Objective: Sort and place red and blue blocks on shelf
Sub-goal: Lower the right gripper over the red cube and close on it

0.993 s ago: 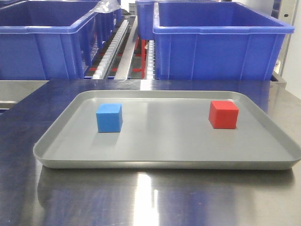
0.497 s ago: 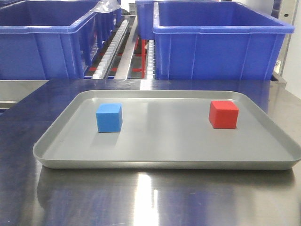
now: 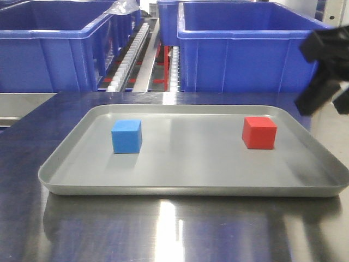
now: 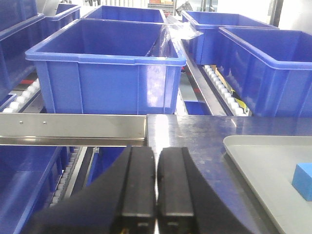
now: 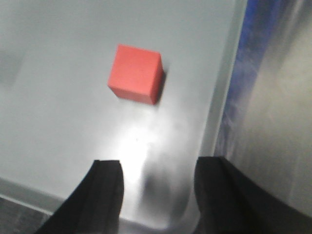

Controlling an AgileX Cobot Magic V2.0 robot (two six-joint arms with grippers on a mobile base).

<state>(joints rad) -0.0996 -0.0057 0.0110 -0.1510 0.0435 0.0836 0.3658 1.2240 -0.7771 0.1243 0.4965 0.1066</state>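
Note:
A sky blue block (image 3: 126, 136) sits on the left of a flat grey tray (image 3: 191, 177), and a red block (image 3: 259, 132) sits on its right. My right gripper (image 3: 326, 71) hangs blurred above the tray's far right corner. In the right wrist view it (image 5: 158, 163) is open and empty over the tray, with the red block (image 5: 135, 74) a short way ahead of its fingers. My left gripper (image 4: 156, 151) is shut on nothing, low over the steel table's left edge. The blue block (image 4: 303, 180) lies off to its right. The shelf's steel rail (image 4: 73, 129) runs just ahead.
Large blue bins (image 3: 251, 49) (image 3: 49, 49) stand on the shelf's white roller tracks (image 3: 130, 57) behind the table. More bins (image 4: 105, 68) fill the left wrist view. The shiny steel tabletop (image 3: 163, 229) carries the tray.
My right gripper has come into the front view at the upper right; it was out of sight before. Both blocks and the tray have stayed put.

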